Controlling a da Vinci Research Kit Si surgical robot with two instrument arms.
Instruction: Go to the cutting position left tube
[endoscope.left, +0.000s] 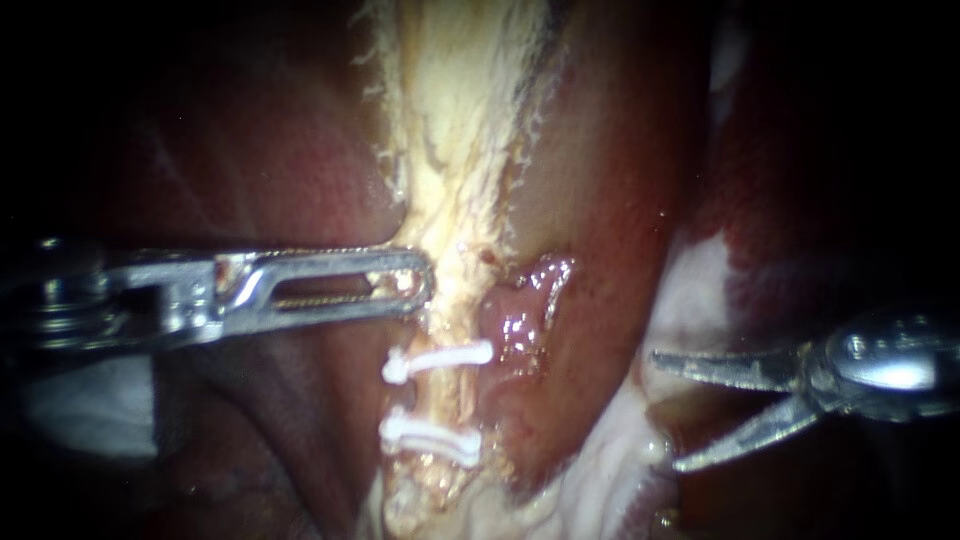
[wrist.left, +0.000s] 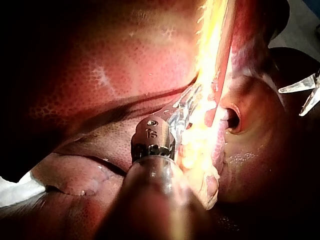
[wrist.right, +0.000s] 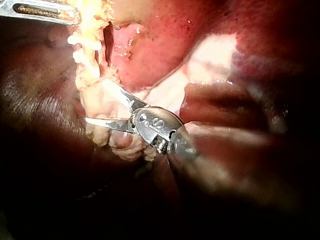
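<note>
The tube (endoscope.left: 440, 400) stands upright just below the centre of the frame in the endoscope view, crossed by an upper clip (endoscope.left: 440, 360) and a lower clip (endoscope.left: 430, 438), both white. Above them, the left instrument (endoscope.left: 415, 288) reaches in level from the left edge, its slotted jaws closed on the pale strip (endoscope.left: 455, 130) that runs down between lobes of the liver (endoscope.left: 300, 180). The right instrument (endoscope.left: 668, 412) sits at the lower right, blades spread wide and holding nothing, well apart from the tube.
</note>
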